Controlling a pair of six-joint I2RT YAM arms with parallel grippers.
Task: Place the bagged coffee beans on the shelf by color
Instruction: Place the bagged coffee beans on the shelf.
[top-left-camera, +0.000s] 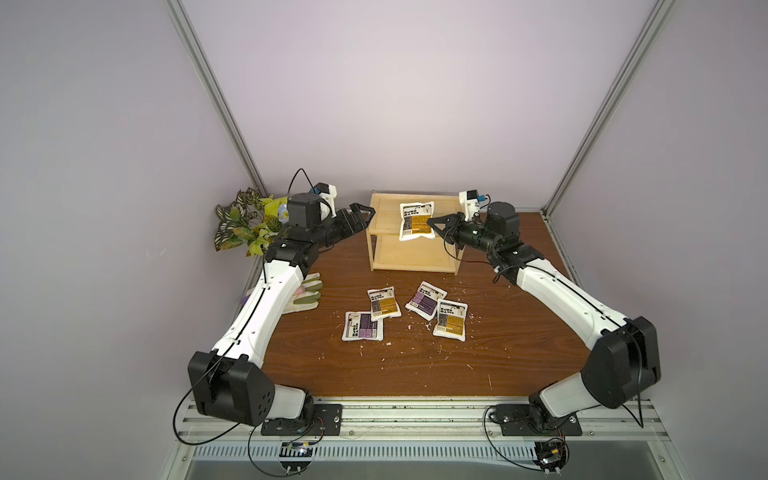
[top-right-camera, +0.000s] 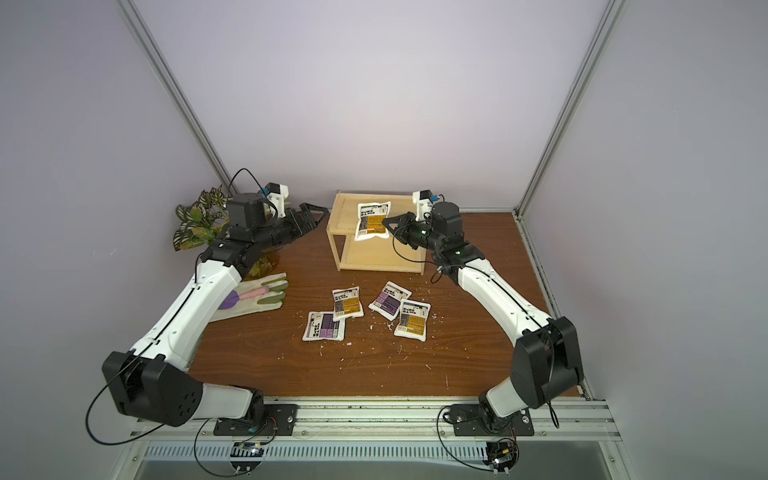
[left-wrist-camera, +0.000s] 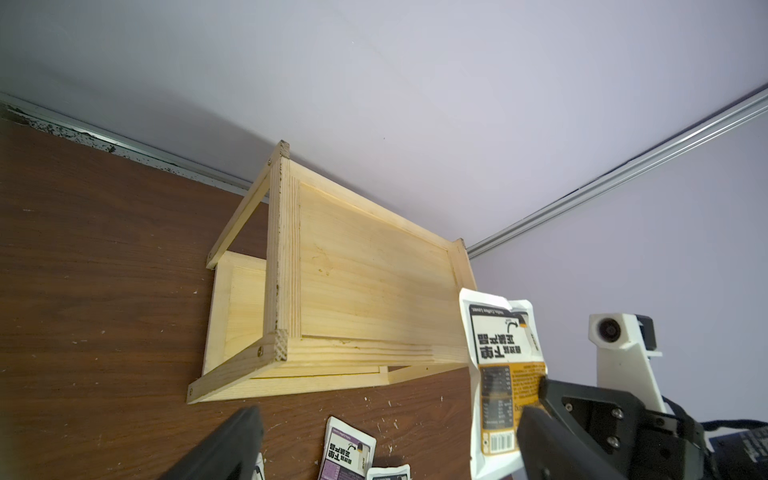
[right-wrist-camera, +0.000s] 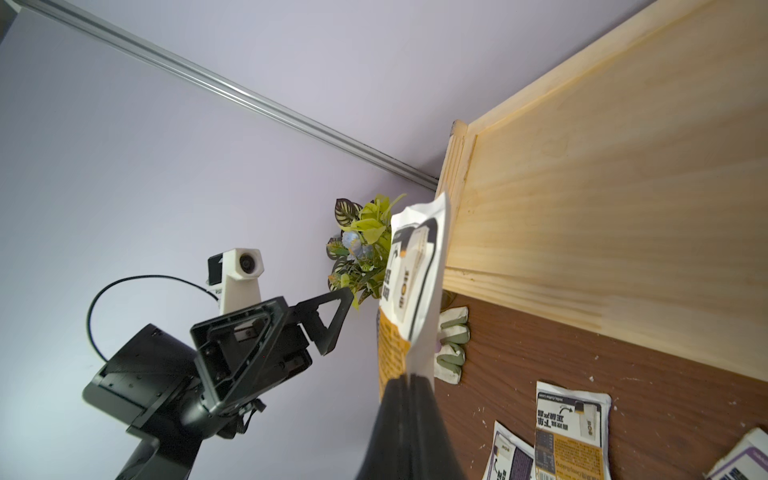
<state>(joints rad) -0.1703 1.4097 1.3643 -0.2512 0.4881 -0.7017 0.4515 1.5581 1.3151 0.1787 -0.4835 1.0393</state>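
The golden-brown pouch (top-left-camera: 415, 214) of coffee beans hangs over the top tier of the shelf (top-left-camera: 384, 214), pinched at one side edge by the clenched right gripper (top-left-camera: 431, 221). If it is released here, I think its near end may catch the low front rim and slip off. Both tiers hold nothing. Four other pouches (top-left-camera: 384, 305) lie on the table (top-left-camera: 374, 374). The left gripper (top-left-camera: 368, 215) is beside the shelf, jaws apart and holding nothing.
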